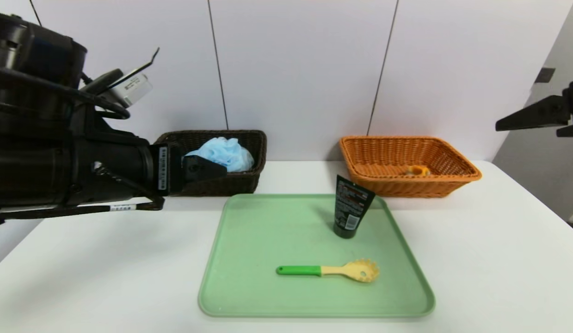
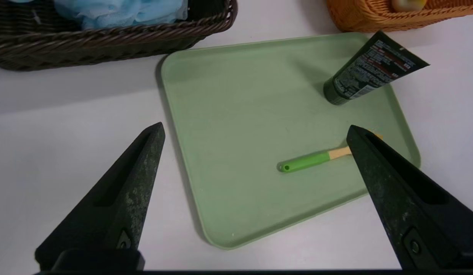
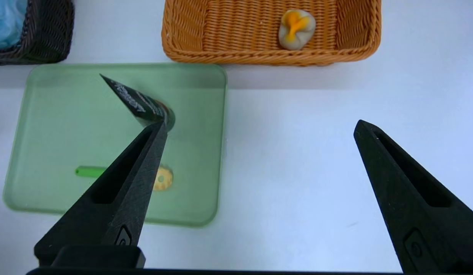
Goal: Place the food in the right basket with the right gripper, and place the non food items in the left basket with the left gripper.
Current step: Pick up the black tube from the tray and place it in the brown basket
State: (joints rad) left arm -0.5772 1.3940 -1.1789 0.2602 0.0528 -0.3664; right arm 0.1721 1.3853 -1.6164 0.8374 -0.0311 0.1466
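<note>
A black tube (image 1: 351, 208) stands cap-down and a green-handled pasta spoon (image 1: 330, 271) lies flat on the tray (image 1: 249, 286), between the dark left basket (image 1: 221, 182) and orange right basket (image 1: 452, 178). The left gripper (image 2: 255, 130) hovers near the left basket, fingers spread and empty; the right gripper (image 3: 259, 128) hangs over the bench's right side, also spread. Both items look light: the tube probably squashy and tippy, best pinched mid-body, the spoon stiff, best taken by its handle off the smooth green tray before plain wall panels.

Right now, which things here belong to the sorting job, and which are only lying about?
Belong to the job:
black tube, standing on the tray
pasta spoon
dark basket, holding blue sponge
orange basket, holding a bun
left gripper, open
right gripper, open

Only lying about:
green tray
white table
</note>
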